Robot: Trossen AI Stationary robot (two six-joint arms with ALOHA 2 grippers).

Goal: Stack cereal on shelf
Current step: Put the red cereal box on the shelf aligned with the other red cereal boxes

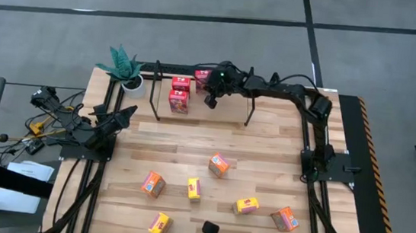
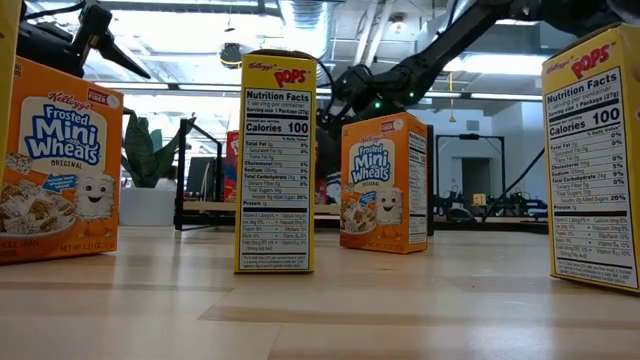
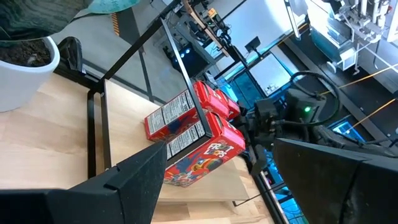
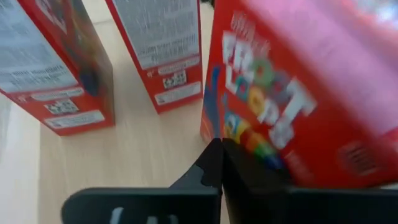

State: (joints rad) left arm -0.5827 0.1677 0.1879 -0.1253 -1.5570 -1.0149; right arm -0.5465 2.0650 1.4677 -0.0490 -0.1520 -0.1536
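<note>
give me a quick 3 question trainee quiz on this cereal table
1. How many red boxes are at the shelf?
2. True or false: the right pincer is shut and sits by the shelf.
3. Which boxes lie loose on the front of the table? A) red only B) orange and yellow C) none

Key:
1. Three, two one behind the other and a third nearer the right pincer.
2. True. The left pincer waits open by the plant.
3. B, such as an orange box and a yellow box.
</note>
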